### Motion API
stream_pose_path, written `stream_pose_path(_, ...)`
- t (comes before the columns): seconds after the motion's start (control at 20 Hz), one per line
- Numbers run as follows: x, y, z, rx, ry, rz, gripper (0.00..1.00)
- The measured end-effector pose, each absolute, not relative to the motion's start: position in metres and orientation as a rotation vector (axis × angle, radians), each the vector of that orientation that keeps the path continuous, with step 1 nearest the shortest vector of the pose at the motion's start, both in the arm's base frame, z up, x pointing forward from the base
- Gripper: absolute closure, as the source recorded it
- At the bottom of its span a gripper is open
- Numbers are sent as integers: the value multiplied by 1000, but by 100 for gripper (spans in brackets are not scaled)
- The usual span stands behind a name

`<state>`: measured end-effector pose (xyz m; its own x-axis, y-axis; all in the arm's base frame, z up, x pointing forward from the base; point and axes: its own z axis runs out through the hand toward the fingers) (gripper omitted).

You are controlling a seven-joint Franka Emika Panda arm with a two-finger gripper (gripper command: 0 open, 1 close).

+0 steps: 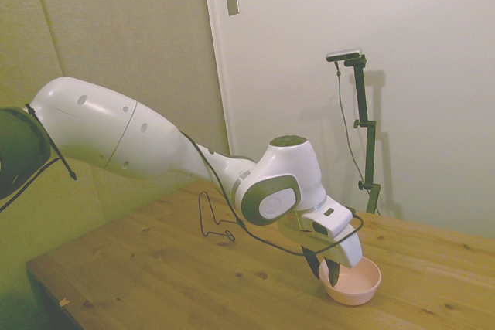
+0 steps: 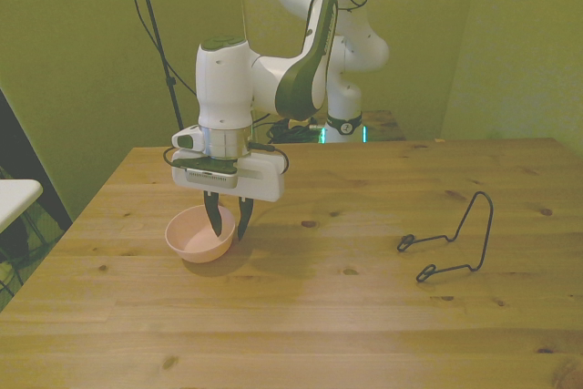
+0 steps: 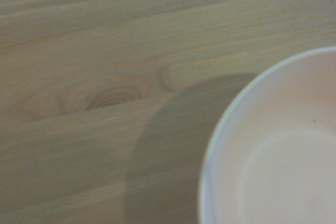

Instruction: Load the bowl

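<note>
The pale pink bowl (image 2: 193,238) stands upright on the wooden table (image 2: 301,316), toward the front view's left, and looks empty. My gripper (image 2: 228,220) points straight down over the bowl's rim on the front view's right side. One dark finger (image 2: 212,216) reaches inside the bowl and the other hangs just outside the rim, with a clear gap between them, so it is open. In the side view the bowl (image 1: 354,284) sits near the table's front right, with the gripper (image 1: 329,268) at its near-left rim. The wrist view shows part of the bowl (image 3: 283,161), blurred, and bare wood.
A bent black wire stand (image 2: 455,245) rests on the table toward the front view's right, well away from the bowl; the side view shows the wire stand (image 1: 213,220) behind the arm. The table's left edge lies more than a bowl's width from the bowl.
</note>
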<state>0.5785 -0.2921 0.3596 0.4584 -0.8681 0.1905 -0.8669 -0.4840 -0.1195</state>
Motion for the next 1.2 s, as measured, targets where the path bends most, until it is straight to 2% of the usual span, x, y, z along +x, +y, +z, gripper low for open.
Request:
stream_pose_path(0.75, 581, -290, 376, -2621, 1534, -317, 100)
stream_pose_path(0.95, 579, -268, 400, -2560, 1449, -233, 100)
stream_pose_path(1.2, 594, -200, 452, -2537, 1274, -185, 100)
